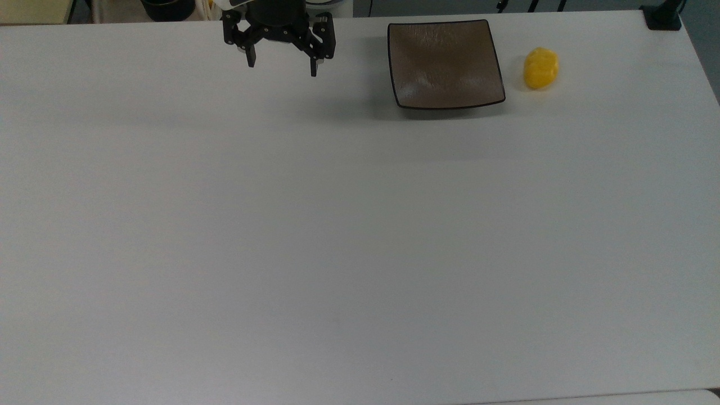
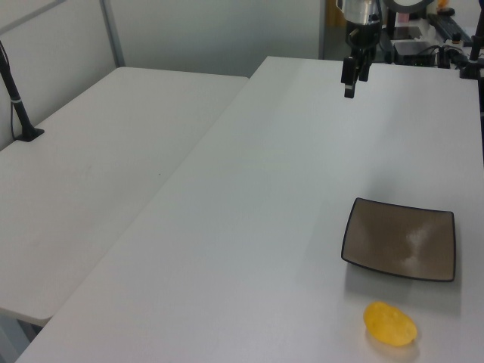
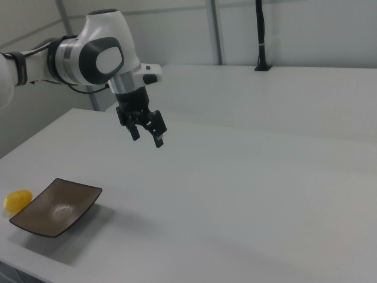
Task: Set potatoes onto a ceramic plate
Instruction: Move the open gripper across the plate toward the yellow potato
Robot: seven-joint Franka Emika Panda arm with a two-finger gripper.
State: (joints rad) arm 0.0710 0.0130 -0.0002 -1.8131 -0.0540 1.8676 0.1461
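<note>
The potatoes, one small bright yellow oval lump (image 1: 541, 68), lie on the white table just right of the ceramic plate in the top view. The ceramic plate (image 1: 445, 64) is square, brown and glossy with a thin dark rim, and nothing lies on it. My gripper (image 1: 282, 65) hangs open above the table, well to the top view's left of the plate, with nothing between its fingers. In the left view the potatoes (image 2: 390, 324) lie nearer than the plate (image 2: 399, 238) and the gripper (image 2: 353, 82) is far behind. In the right view the potatoes (image 3: 17, 200) sit just left of the plate (image 3: 56, 207); the gripper (image 3: 147, 135) hovers high.
A second white table (image 2: 83, 181) stands beside the first with a narrow gap between them. A black clamp post (image 1: 662, 17) sits at the table's far right corner in the top view. Wide bare tabletop (image 1: 337, 242) stretches in front of the plate.
</note>
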